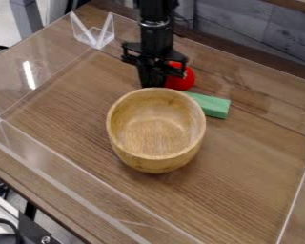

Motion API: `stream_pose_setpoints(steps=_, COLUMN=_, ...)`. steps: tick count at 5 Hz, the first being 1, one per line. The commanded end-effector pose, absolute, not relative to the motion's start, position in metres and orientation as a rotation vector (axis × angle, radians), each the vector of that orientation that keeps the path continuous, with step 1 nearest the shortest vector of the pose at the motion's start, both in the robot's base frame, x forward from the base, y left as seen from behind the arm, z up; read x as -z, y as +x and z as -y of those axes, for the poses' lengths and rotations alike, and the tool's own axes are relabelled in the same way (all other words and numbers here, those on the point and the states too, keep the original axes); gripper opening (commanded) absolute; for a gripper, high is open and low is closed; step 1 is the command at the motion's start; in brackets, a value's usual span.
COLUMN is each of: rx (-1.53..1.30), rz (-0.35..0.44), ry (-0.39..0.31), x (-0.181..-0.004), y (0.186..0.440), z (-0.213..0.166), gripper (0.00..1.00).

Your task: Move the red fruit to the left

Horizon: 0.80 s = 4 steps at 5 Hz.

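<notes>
The red fruit [179, 75] lies on the wooden table, behind the wooden bowl [118, 107]. My gripper [152, 82] points straight down just left of the fruit, with its dark fingers low over the table. The fruit sits outside the fingers, against their right side; whether it touches them I cannot tell. The fingers look close together, but the gap between them is hidden, and nothing shows between them.
A flat green block [213, 105] lies right of the bowl, just in front of the fruit. Clear plastic walls [28, 76] ring the table top. A clear folded stand [94, 32] sits at the back left.
</notes>
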<state>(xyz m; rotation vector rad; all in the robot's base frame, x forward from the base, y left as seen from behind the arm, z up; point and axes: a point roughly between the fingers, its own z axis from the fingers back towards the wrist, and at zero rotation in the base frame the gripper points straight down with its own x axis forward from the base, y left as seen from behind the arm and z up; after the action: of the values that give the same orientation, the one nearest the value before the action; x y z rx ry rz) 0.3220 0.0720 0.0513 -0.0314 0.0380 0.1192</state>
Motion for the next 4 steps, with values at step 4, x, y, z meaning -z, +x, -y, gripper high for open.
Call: stream_pose_setpoints(steps=4, rx=-0.013, rz=0.080, ry=-0.015, x=-0.064, y=0.333, z=-0.068, gripper=1.00)
